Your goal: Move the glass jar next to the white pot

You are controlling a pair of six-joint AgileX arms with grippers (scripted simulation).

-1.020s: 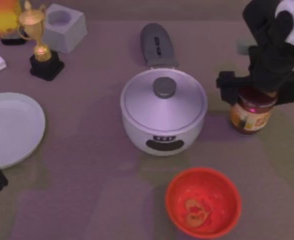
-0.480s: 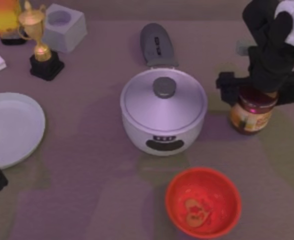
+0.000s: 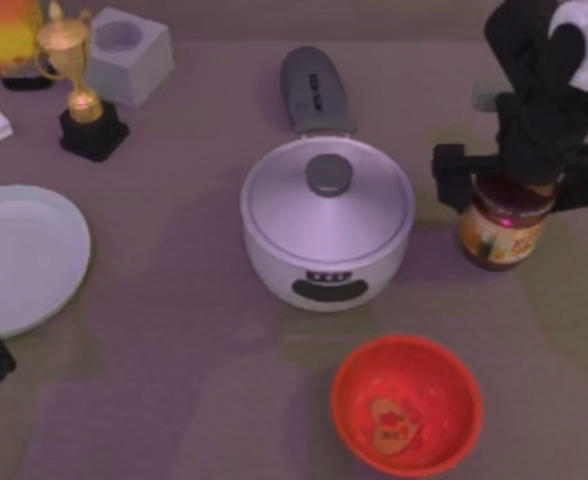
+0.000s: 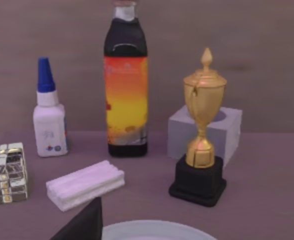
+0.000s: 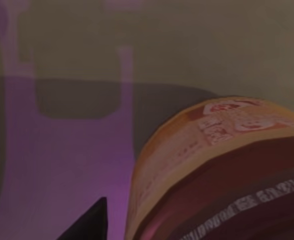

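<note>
Colours on the table

The glass jar (image 3: 502, 232) has a yellow-orange label and dark brown contents; the white pot (image 3: 326, 225) has a grey knob, grey handle and dark oval mark. The bowl (image 3: 406, 403) is red, the plate (image 3: 19, 255) white, the trophy (image 3: 72, 60) gold on a black base.

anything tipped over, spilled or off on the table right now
Nothing stands out. The jar stands upright to the right of the pot, apart from it, with the right gripper at its lid. The pot's lid sits flat, and the trophy is upright.
</note>
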